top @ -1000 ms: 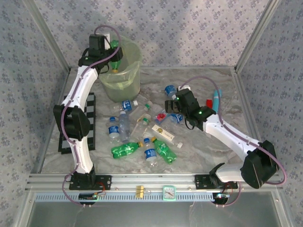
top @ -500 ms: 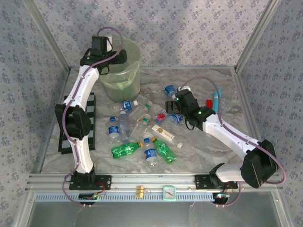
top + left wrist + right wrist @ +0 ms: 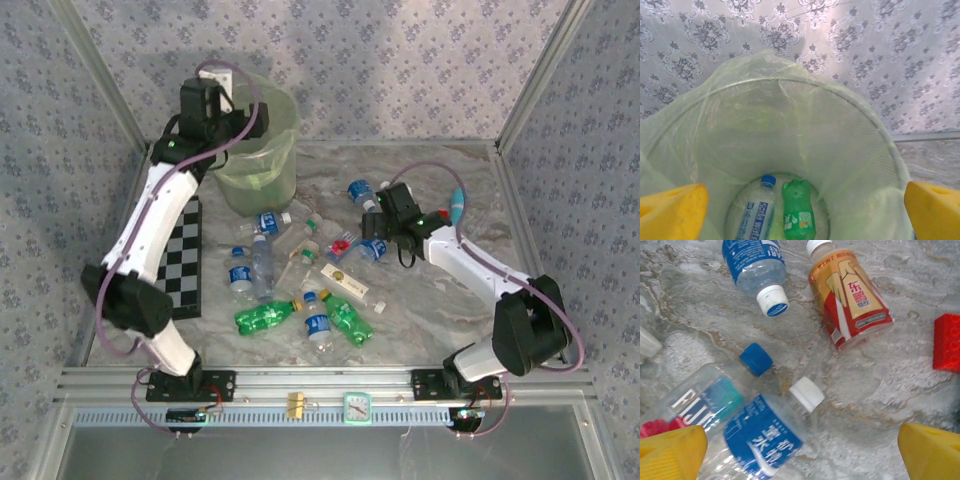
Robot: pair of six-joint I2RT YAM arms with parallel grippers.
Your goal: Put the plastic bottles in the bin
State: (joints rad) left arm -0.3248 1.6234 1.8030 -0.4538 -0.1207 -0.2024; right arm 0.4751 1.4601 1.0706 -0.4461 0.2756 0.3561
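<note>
Left gripper (image 3: 801,207) hangs over the bin (image 3: 272,172) at far left, fingers spread wide, empty. A clear blue-label bottle (image 3: 756,216) and a green bottle (image 3: 798,222) lie on the bin's bottom. Right gripper (image 3: 802,450), spread wide and empty too, sits low over the other plastic bottles (image 3: 262,317) scattered mid-table, near an amber bottle (image 3: 850,300).

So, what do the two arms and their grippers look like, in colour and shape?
The left arm and the right arm look alike: white curved links joined by black joint housings. A thin purple cable loops along each of them. In the wrist views, the left gripper and the right gripper have blunt, plain yellow fingers.
</note>
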